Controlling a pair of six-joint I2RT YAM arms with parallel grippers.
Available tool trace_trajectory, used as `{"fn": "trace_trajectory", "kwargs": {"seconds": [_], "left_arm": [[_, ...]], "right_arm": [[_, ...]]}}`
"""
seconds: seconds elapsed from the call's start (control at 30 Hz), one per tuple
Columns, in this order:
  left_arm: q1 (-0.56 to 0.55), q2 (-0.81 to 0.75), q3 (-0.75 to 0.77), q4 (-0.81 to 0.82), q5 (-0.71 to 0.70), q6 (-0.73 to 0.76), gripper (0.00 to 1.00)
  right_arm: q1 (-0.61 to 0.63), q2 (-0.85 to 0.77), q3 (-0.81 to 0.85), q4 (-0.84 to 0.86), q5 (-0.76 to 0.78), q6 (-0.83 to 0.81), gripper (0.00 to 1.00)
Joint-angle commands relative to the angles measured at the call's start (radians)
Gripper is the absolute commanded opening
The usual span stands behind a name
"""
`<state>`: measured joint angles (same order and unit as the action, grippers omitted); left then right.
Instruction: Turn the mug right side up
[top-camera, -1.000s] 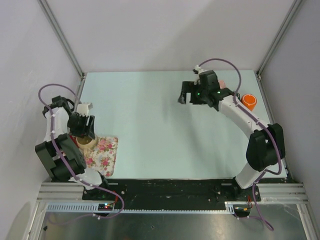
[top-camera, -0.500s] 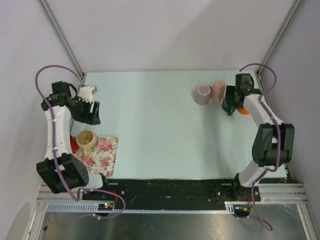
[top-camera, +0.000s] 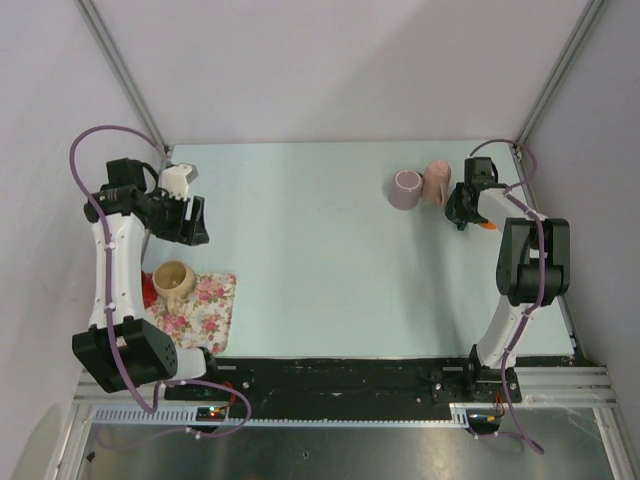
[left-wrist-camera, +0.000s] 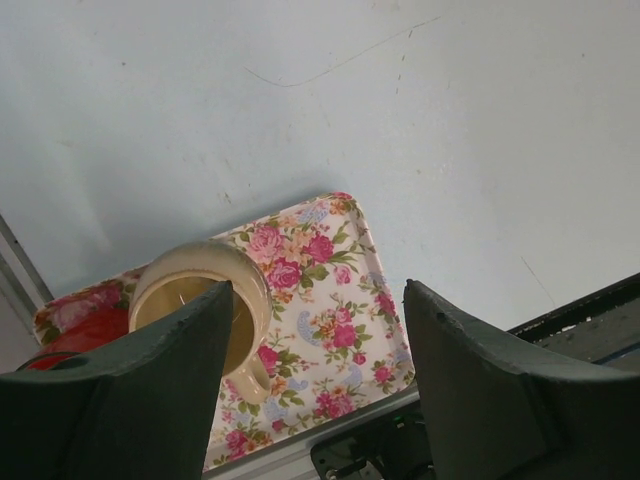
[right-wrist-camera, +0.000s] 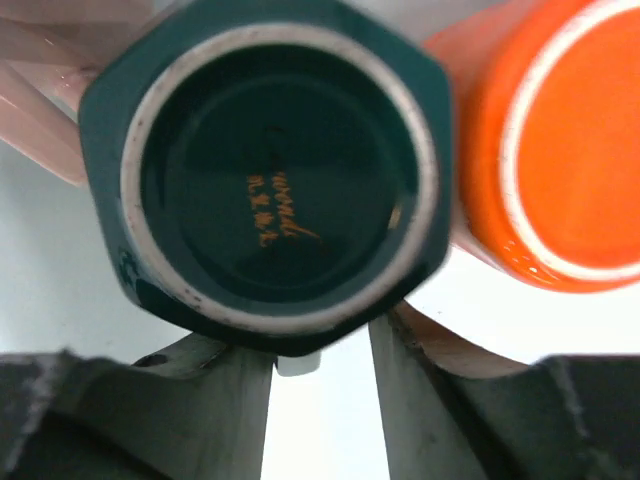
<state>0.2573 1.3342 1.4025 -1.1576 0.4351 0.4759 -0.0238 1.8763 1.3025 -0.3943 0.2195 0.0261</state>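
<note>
far right corner: green mug (right-wrist-camera: 285, 185) base-up, axis vertical, dead ahead of right gripper (right-wrist-camera: 320, 360), close; gap between jaws narrow, grip cannot tell. left gripper (left-wrist-camera: 318, 330) spread, well apart.

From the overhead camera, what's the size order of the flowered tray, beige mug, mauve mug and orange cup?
Largest: flowered tray.
Next: beige mug and mauve mug look alike, so I won't rank them.
Smallest: orange cup, though mostly hidden.
</note>
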Motion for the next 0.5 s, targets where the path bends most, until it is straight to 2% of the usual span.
{"fn": "trace_trajectory", "kwargs": {"seconds": [0.0,0.13,0.17,0.33,0.47], "left_arm": [[-0.012,-0.039,0.046,-0.002,0.037,-0.033,0.73],[-0.024,-0.038,0.051,-0.002,0.048,-0.042,0.73],[-0.027,-0.038,0.051,-0.003,0.054,-0.047,0.73],[-0.043,-0.036,0.085,-0.003,0.093,-0.094,0.74],[-0.067,-0.044,0.148,-0.001,0.135,-0.134,0.79]], "right_arm": [[-0.004,0.038,0.007,0.078,-0.005,-0.018,0.37],[-0.007,0.032,0.022,0.072,-0.024,-0.021,0.07],[-0.007,0.020,0.025,0.066,-0.029,-0.021,0.04],[-0.005,-0.111,0.027,0.010,-0.045,0.012,0.00],[0.000,-0.323,0.028,-0.008,-0.068,0.063,0.00]]}}
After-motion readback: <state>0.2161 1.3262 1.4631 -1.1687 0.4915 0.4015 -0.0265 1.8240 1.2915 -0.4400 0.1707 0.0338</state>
